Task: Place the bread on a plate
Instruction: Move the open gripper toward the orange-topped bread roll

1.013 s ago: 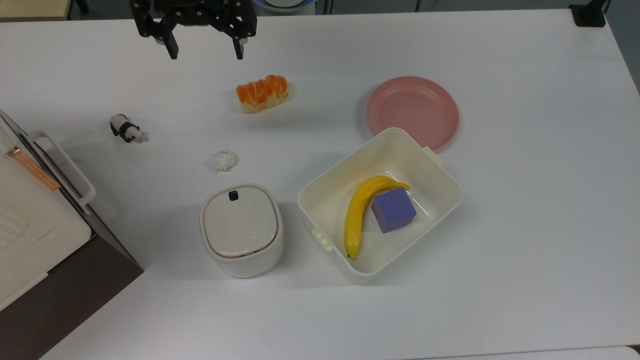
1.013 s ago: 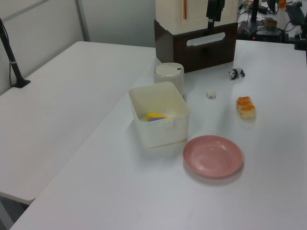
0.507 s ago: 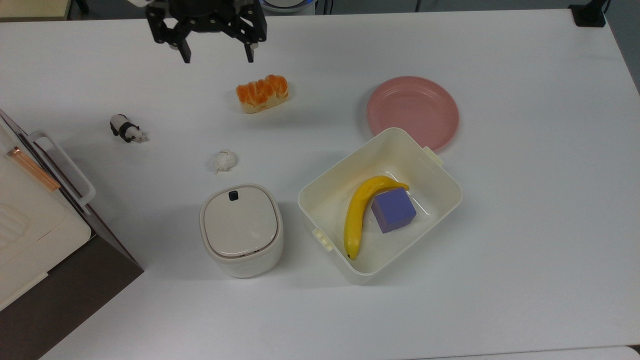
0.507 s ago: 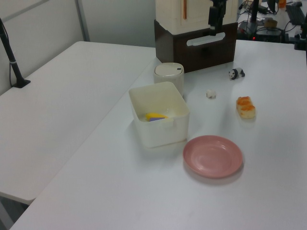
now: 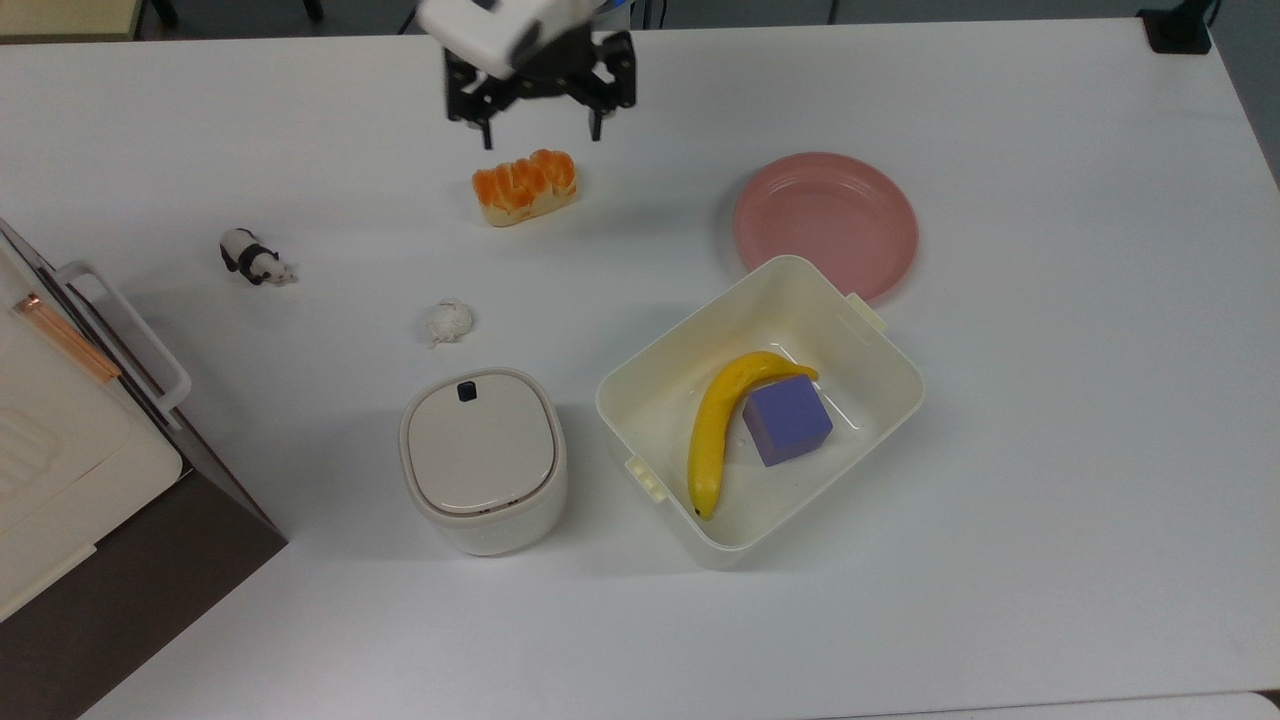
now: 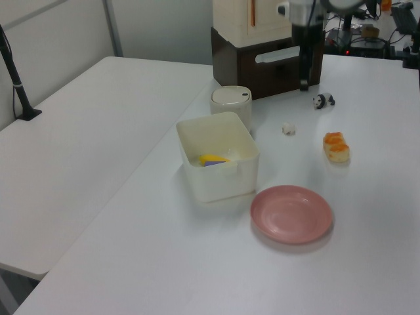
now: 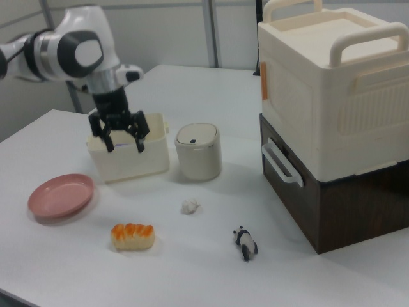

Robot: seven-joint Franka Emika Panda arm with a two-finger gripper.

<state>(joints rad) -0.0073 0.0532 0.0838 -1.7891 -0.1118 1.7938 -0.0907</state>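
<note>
Nothing moved yet: bread (image 5: 525,186) sits on bench, plate (image 5: 826,225) bare; gripper (image 5: 541,134) spread, empty, above loaf; grasp and transfer remain.

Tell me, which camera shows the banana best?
The top view: the whole banana lies curved in the tub beside a purple cube. The left view catches just a yellow sliver over the wall.

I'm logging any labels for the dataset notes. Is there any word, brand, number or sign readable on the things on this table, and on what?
None can be read.
The bread, the plate, the cream tub, the banana and the purple cube are unmarked.
The lidded bin bears a small dark square on its lid, without legible characters.
The gripper shows no lettering.
</note>
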